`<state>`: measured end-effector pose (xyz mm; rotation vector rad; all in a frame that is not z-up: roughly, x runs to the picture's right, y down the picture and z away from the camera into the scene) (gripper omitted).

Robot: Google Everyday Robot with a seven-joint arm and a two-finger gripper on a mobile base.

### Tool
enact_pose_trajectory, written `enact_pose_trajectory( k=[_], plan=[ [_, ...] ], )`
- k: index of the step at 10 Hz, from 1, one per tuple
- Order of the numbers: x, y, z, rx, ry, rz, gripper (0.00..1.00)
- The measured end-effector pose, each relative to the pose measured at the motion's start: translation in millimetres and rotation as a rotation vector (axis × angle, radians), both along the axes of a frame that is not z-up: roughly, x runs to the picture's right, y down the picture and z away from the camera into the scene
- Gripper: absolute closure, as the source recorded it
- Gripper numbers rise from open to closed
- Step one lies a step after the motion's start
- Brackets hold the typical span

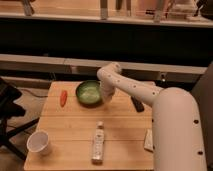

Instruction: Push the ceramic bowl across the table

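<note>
Where the pincer [106,96] meets the ceramic bowl [89,93] on the table [75,132], its grip cannot be told.

No legible text, label, brand or number on any item; bottle [98,143] label on the table [70,131] unreadable; gripper [106,96] beside the ceramic bowl [89,93] bears no readable marking.

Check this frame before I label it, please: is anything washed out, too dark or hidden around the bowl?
Camera view: soft throughout, no hard shadows on the table; the band behind it is nearly black; the ceramic bowl shows a pale sheen inside, not blown out; the pincer sits at the bowl's right rim, blending into the white arm.
</note>
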<state>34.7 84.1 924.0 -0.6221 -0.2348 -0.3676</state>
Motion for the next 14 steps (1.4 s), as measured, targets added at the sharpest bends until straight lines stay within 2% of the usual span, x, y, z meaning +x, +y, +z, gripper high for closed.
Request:
enact_pose_trajectory(
  k=[2, 7, 9, 12, 14],
  plan=[
    [12.5, 1.9, 0.5, -0.002, -0.002, 0.01, 1.0],
    [-20.5, -3.7, 5.2, 0.001, -0.037, -0.033, 1.0],
    [-23.7, -4.5, 6.3, 0.001, -0.047, -0.039, 1.0],
    [-18.0, -4.2, 8.9, -0.002, -0.054, -0.034, 1.0],
    [1.3, 1.6, 7.5, -0.008, -0.058, -0.034, 1.0]
  ],
)
